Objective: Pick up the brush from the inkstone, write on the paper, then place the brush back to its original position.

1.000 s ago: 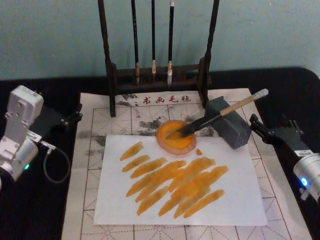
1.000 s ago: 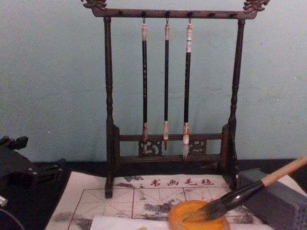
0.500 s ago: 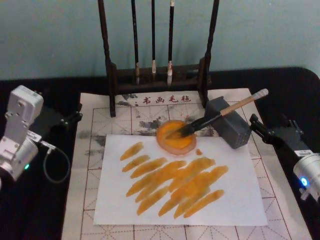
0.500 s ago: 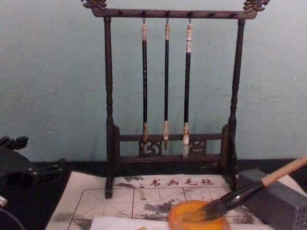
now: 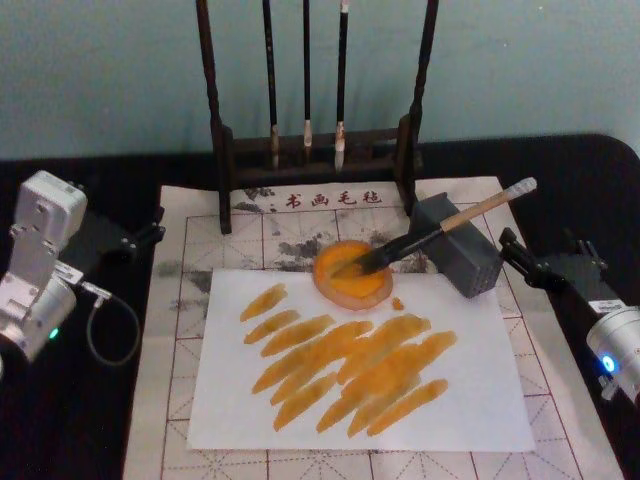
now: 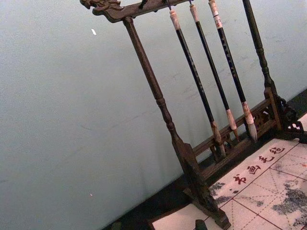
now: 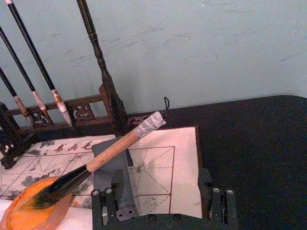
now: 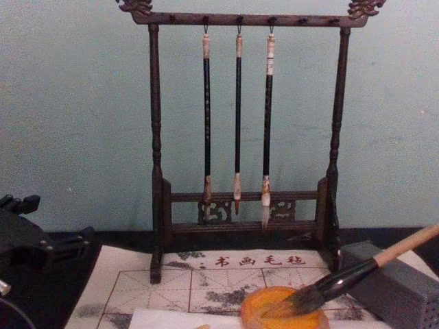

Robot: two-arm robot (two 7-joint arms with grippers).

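Nearest, the paper [image 5: 360,360] lies on the gridded mat [image 5: 180,400], crossed by orange strokes, so the writing looks done. Just beyond its far edge sits the inkstone [image 5: 352,273], with the brush [image 5: 440,230] lying tip-down in it and its handle propped on a grey block [image 5: 458,258]. Both arms are pulled back to the table's sides. The right gripper [image 5: 525,262] sits near the block, holding nothing; from the wrist view its fingers [image 7: 106,203] seem spread apart, though only their bases are clear. The left gripper [image 5: 140,238] rests at the mat's left edge, and it is open. Farthest back stands the rack [image 5: 315,140] with three thin brushes [image 8: 237,123].

What remains is probably retreat: the right arm should draw straight back, clear of the handle, so the brush is not nudged off the block.
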